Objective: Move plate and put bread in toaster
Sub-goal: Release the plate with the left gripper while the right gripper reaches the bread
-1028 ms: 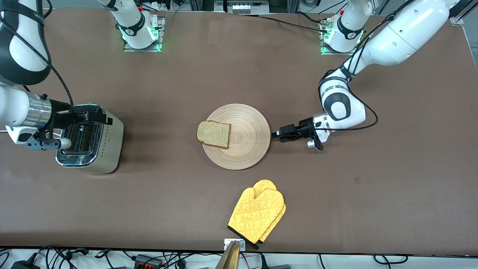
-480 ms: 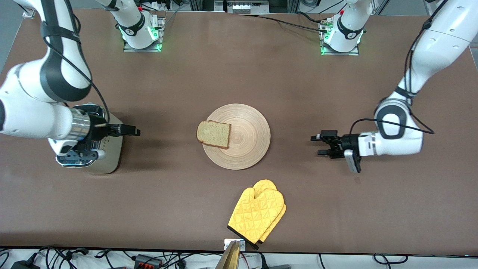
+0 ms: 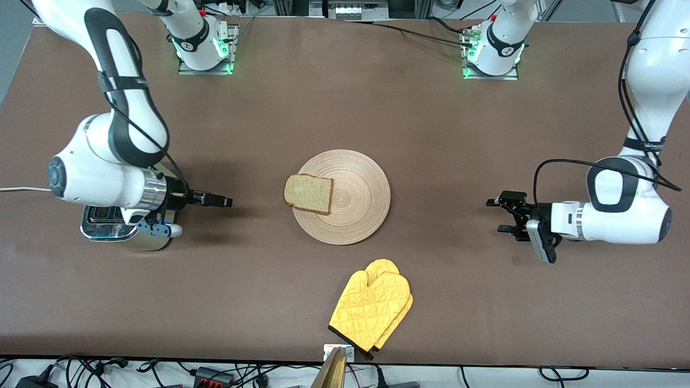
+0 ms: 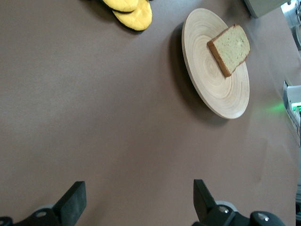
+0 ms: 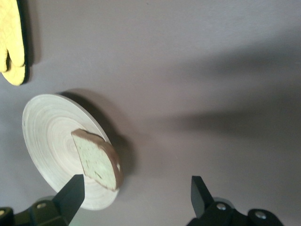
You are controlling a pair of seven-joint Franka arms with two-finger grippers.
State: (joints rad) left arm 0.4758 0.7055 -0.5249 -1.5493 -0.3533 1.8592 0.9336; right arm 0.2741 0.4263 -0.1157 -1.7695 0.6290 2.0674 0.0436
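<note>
In the middle of the desk (image 3: 431,134) the plate (image 3: 356,210) lies with the bread (image 3: 308,193) on its edge toward the right arm's end, while the toaster (image 3: 116,230) stands empty at that end, partly hidden under the right arm. The right gripper (image 3: 226,202), fingers released, hovers between toaster and plate; the left gripper (image 3: 496,215), also spread and empty, hangs well apart from the plate. I judge the plate move is done: only the bread loading remains.

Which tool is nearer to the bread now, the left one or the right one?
The right. The right tool is open, high over the table between the toaster and the bread. The left tool, also open, is past the plate, toward the left arm's end.
</note>
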